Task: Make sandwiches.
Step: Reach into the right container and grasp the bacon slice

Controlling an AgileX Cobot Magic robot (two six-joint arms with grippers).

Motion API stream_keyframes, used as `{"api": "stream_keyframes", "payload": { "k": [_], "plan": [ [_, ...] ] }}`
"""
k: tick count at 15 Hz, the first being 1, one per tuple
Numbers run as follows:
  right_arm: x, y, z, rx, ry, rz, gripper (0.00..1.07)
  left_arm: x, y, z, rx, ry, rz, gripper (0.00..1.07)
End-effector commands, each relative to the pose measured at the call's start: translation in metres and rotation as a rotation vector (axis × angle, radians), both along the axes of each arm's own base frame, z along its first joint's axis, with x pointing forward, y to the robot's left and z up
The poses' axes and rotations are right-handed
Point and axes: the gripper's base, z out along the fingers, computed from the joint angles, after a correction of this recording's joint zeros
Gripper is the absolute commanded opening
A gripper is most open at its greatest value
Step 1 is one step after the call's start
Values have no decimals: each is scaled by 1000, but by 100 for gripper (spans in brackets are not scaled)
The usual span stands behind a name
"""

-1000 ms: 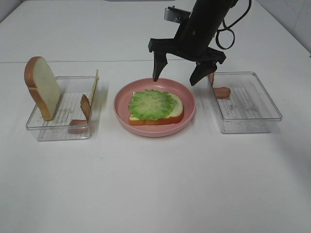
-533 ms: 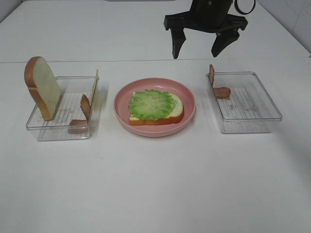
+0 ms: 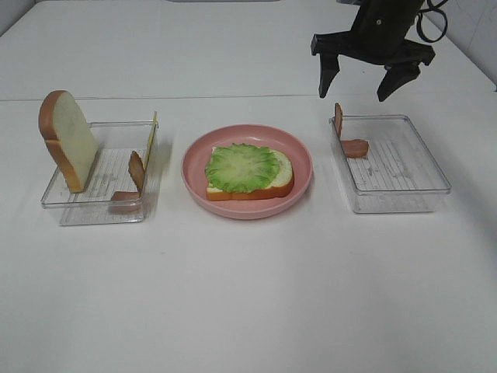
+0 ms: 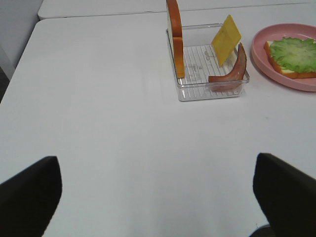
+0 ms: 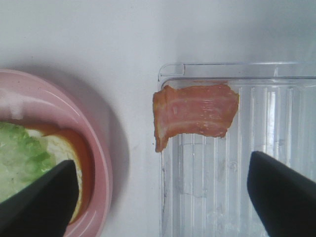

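One second on, our right end effector (image 3: 352, 95), fingers apart and empty, has swung from the plate (image 3: 194, 167) to two o'clock, above the tray's meat (image 3: 356, 148). The lettuce-topped sandwich (image 3: 248, 183) waits on the plate; we judge meat comes next.

Right gripper (image 3: 354, 92): I am holding it raised in the air, both black fingers (image 3: 324, 81) pointing downward, jaws spread wide and empty. Left gripper (image 4: 158, 202): I am seeing only its two dark fingertips (image 4: 29, 197) in the wrist view, likewise parted wide, empty.
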Motion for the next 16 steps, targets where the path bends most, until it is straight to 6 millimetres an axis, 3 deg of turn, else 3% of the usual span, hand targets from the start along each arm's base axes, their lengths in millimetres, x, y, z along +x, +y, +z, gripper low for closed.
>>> {"api": "stream_keyframes", "payload": {
  "k": [1, 3, 12, 14, 16],
  "plan": [
    [8, 2, -16, 35, -9, -4, 88, -2, 0, -1, 1, -20, 2, 98],
    [13, 3, -32, 37, -14, -2, 87, -2, 0, -1, 1, -20, 2, 98],
    [20, 2, -61, 54, 8, -10, 83, -2, 0, -1, 1, -20, 2, 98],
    [20, 2, -61, 54, 8, -10, 80, -2, 0, -1, 1, -20, 2, 98],
    [21, 2, -61, 51, 4, -9, 70, -2, 0, -1, 1, -20, 2, 98]
  ]
}}
